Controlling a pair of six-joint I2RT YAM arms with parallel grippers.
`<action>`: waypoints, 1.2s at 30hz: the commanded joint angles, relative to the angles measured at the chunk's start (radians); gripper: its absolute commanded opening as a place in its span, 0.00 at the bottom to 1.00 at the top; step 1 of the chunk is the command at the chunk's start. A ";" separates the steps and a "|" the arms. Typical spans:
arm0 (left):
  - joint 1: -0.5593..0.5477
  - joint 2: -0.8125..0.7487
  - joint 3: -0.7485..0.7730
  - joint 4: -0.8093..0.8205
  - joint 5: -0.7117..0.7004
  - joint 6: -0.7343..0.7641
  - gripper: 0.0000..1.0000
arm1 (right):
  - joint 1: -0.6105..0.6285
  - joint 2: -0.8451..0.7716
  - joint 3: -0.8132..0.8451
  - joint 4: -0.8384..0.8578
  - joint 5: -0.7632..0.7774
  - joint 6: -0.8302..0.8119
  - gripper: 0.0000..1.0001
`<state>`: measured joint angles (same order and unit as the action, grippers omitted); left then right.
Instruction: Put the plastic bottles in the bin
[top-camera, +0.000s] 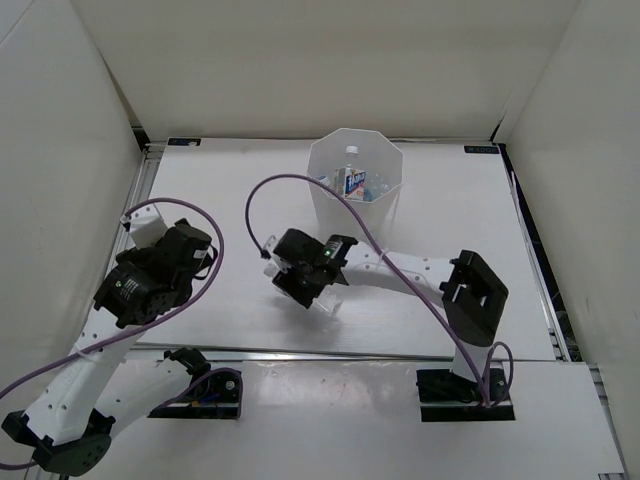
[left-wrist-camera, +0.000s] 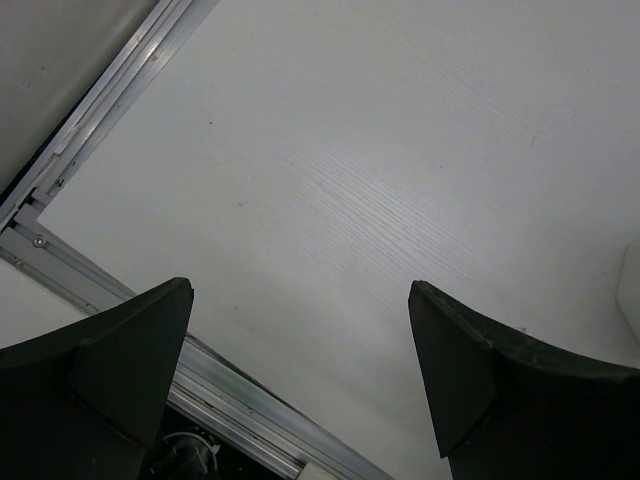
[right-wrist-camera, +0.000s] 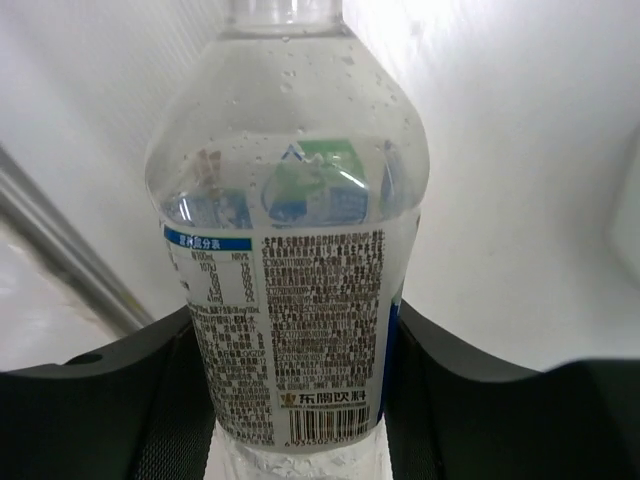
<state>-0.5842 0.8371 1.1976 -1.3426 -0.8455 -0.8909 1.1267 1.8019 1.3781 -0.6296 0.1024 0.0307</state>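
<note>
My right gripper (top-camera: 287, 270) is shut on a clear plastic bottle (right-wrist-camera: 290, 260) with a silvery printed label and holds it over the table, left of and in front of the bin. Both black fingers (right-wrist-camera: 120, 400) press its sides in the right wrist view, where my right gripper (right-wrist-camera: 295, 400) holds the bottle's lower half. The bin (top-camera: 392, 165) is a tall white faceted basket at the back centre. A blue-labelled bottle (top-camera: 355, 182) with a white cap stands inside it, with other bottles beside it that are hard to tell apart. My left gripper (left-wrist-camera: 300, 370) is open and empty above bare table at the left (top-camera: 160, 265).
A metal rail (left-wrist-camera: 90, 270) runs along the table's left and front edges below my left gripper. White enclosure walls (top-camera: 60, 120) close in the left, back and right. A purple cable (top-camera: 300, 182) loops over the right arm.
</note>
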 joint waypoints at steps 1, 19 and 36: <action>0.004 -0.029 0.020 -0.082 -0.024 0.017 1.00 | 0.030 -0.055 0.171 -0.085 0.055 0.011 0.37; 0.004 0.000 0.002 -0.003 -0.024 0.038 1.00 | -0.420 -0.185 0.796 -0.002 0.130 -0.137 0.50; 0.004 0.020 0.040 -0.056 -0.024 -0.002 1.00 | -0.605 -0.045 0.633 0.028 -0.078 0.093 0.54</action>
<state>-0.5842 0.8623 1.2076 -1.3430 -0.8562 -0.8700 0.5205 1.7821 2.0243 -0.6556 0.0551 0.0742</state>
